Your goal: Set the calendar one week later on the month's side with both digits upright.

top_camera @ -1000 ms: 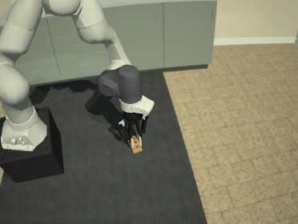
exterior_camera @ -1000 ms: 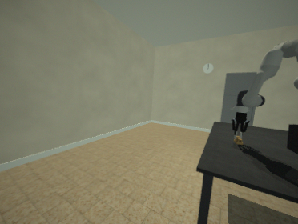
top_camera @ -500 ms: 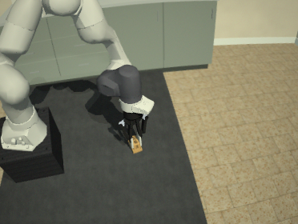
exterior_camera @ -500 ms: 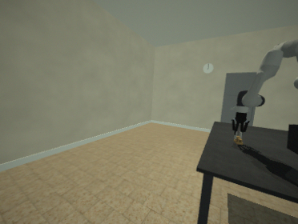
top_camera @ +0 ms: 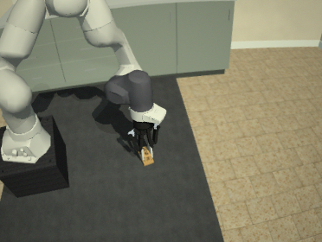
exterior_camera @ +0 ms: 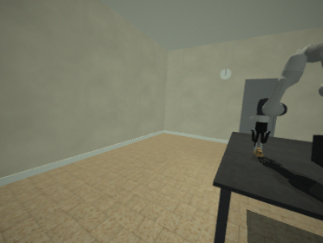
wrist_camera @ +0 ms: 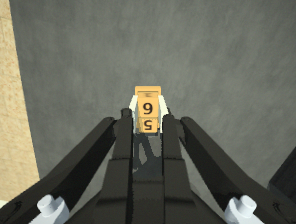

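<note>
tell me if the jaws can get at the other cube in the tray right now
Probably not as they stand. The gripper is shut on the orange cube showing 6, so its jaws are occupied. The cube showing 5 sits right between the fingers below it, so nothing else blocks it once the held cube is released.

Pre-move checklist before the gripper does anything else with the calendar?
1. Gripper shut on a cube: ok.
2. Digits readable: 6 and 5 show in the wrist view, which side they face cannot tell.
3. Both cubes flat in the tray: cannot tell, the gripper hides it.
4. Tray flat on the table: cannot tell.
5. Room around it: ok, the arm's base stands well apart.
</note>
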